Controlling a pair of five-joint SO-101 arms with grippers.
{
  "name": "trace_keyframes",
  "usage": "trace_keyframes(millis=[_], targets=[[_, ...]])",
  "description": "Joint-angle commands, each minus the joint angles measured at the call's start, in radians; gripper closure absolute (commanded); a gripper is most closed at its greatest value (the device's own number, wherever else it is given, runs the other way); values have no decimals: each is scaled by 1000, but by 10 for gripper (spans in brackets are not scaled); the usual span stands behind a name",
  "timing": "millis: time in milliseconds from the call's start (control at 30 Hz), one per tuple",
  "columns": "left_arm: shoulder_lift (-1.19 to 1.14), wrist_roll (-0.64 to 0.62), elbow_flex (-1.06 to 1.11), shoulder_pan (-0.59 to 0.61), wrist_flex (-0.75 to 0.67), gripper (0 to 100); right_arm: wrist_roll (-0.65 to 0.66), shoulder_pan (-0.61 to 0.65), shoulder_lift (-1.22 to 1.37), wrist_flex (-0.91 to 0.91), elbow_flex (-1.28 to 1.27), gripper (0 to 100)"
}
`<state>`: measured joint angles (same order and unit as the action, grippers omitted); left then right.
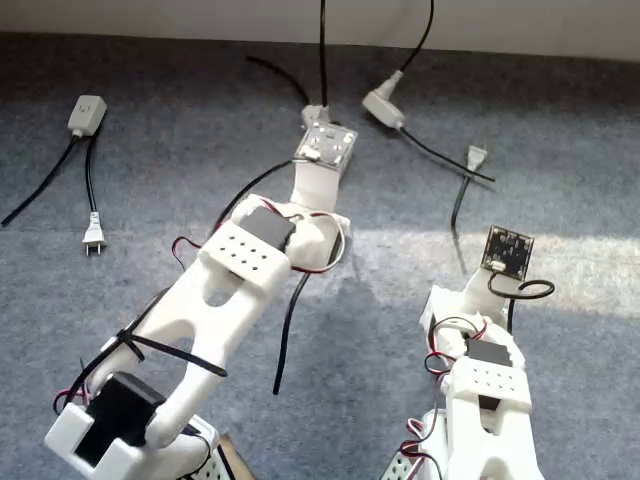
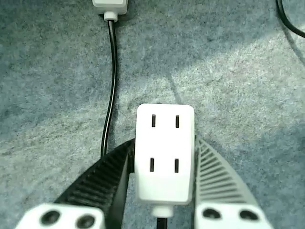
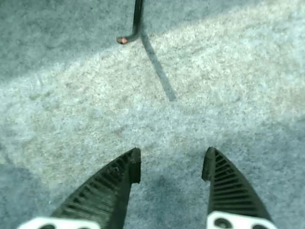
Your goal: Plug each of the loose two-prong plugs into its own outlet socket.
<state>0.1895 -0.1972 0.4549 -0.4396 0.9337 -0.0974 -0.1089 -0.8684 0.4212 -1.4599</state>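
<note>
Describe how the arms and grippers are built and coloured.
The left arm and right arm are white plastic with black servos and red, black and white wires. The left gripper and right gripper each have two dark, ribbed, tapering fingers.

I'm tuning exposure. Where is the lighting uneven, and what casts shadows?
High view: a bright band crosses the carpet. Left wrist view: lit carpet beyond the outlet block, dimmer around the left gripper. Right wrist view: a cable end casts a thin shadow on the lit strip.
</note>
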Motion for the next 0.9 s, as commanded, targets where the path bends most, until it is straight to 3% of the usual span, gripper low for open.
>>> trace_keyframes(millis=[0,333,500,667,867], targets=[[-41,25,-18,-58,-54,993,-6,8,-7,-16,7,779],[-418,49,-194,-88,-103,994,-6,8,-7,-16,7,779],[-487,49,-255,-68,-104,987,-6,8,-7,-16,7,779],[-492,44,-252,-68,-101,893,-6,8,-7,-16,7,779],[-492,41,-260,-59,-77,864,-5,8,-7,-16,7,779]])
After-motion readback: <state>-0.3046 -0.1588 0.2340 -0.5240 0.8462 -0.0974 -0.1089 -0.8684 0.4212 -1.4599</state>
